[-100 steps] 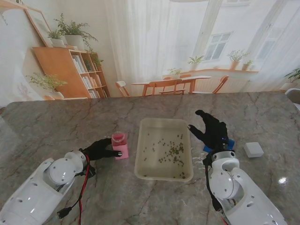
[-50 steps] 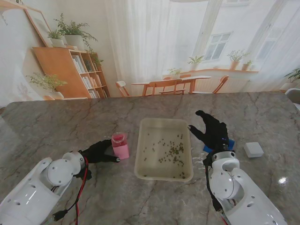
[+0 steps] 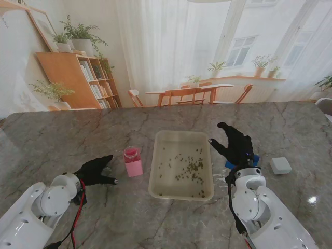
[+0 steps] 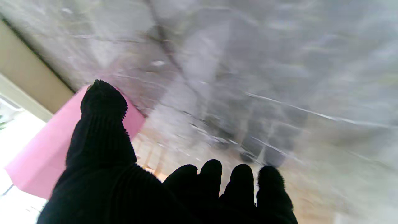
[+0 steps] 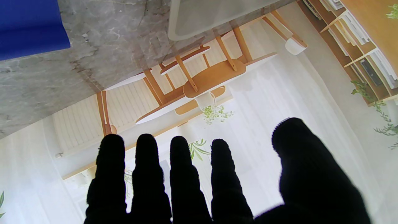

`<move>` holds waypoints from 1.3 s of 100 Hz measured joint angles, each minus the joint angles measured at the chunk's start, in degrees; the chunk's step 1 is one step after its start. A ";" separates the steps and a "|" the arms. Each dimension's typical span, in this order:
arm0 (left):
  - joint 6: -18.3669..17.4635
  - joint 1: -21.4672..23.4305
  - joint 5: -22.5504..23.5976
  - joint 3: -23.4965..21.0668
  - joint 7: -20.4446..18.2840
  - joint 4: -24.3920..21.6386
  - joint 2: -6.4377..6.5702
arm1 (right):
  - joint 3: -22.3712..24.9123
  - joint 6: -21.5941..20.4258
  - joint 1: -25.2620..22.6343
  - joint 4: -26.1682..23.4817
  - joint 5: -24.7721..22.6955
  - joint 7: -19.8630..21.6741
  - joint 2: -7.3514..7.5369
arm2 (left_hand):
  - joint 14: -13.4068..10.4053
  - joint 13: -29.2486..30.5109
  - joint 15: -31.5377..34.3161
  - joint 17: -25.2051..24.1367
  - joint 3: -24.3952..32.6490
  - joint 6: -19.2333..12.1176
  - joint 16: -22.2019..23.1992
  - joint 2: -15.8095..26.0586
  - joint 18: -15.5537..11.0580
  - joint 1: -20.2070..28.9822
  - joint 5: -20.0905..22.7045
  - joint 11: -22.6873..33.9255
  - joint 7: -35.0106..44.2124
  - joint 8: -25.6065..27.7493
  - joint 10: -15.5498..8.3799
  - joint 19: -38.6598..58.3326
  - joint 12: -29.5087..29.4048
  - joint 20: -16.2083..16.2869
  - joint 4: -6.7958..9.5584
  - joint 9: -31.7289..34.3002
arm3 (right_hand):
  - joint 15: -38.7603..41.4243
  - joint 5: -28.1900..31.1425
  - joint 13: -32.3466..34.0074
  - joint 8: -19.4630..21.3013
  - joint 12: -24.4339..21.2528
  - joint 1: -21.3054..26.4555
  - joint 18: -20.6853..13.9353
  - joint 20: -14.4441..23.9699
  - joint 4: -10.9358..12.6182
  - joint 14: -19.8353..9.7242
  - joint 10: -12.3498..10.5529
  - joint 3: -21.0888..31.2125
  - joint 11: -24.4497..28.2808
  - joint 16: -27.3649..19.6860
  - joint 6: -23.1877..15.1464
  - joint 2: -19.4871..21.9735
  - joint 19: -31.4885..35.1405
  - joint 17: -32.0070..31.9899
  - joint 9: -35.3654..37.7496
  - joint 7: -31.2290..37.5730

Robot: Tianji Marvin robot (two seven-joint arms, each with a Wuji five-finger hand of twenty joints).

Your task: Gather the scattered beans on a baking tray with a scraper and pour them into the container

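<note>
- Two robot hands are being shown, and neither is holding anything: the left robot hand (image 3: pixel 96 171) is lying low over the counter (image 3: pixel 78 129) with its fingers spread, and the right robot hand (image 3: pixel 234 143) is being held up with fingers splayed.
- The coming move is judged to turn on the scraper (image 3: pixel 253 158), a blue piece just beside the right robot hand, on its outer side and slightly nearer to the robot; the right robot hand is clearly the nearer one to it.
- The scraper's long axis cannot be judged, since most of it is being covered by the hand in the stand view and is being cut off at the frame edge in the right wrist view (image 5: pixel 28 28).
- The baking tray (image 3: pixel 156 155) is lying on the inner side of the right robot hand, close by, with its long axis running away from the robot; the beans (image 3: pixel 191 167) are being seen scattered across its floor.
- The pink container (image 3: pixel 133 161) is standing upright just beyond the left robot hand's fingertips, apart from them, between that hand and the tray.
- The left wrist view is being blurred, so fine detail is being lost there.
</note>
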 measured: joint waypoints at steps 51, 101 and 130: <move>-3.40 15.46 10.20 -9.85 32.82 -15.04 -2.79 | 4.80 -2.05 -3.04 -2.91 -4.20 3.74 0.40 | -1.16 3.93 0.13 2.20 0.64 -1.94 -0.57 8.80 1.62 1.65 0.02 1.05 2.40 13.98 -2.19 2.07 0.08 -0.56 0.03 4.76 | -0.01 0.00 0.01 0.00 0.01 0.00 0.01 0.59 0.00 -0.01 -0.02 0.00 0.00 0.01 -0.56 0.00 -0.43 0.01 0.01 0.01; -9.69 19.47 15.60 -7.99 38.09 -21.38 -3.33 | 13.38 -17.62 -1.48 -4.20 -15.43 20.88 4.48 | -1.52 8.68 0.54 4.17 0.27 -3.96 -0.18 12.49 2.70 0.84 3.08 1.96 4.06 16.94 -3.58 6.95 0.77 -0.57 0.06 10.23 | -0.01 -2.43 0.07 -0.22 0.10 0.00 -0.05 0.60 0.00 -0.34 -0.30 0.00 -0.01 0.08 0.18 0.00 -0.48 0.62 -3.35 -1.07; -9.58 20.73 16.07 -8.40 39.58 -21.87 -3.52 | 12.82 -22.29 6.84 2.38 -19.28 30.28 7.60 | -1.52 8.68 0.54 4.19 0.27 -3.99 -0.17 12.49 2.91 0.84 3.72 1.96 4.38 17.34 -3.60 7.60 0.77 -0.57 0.06 10.25 | -2.15 -9.92 -8.32 -1.49 -0.68 0.01 -1.25 -0.13 0.00 -0.67 1.41 -0.04 -1.58 -2.22 6.99 -0.13 -2.72 -3.76 -13.34 -7.44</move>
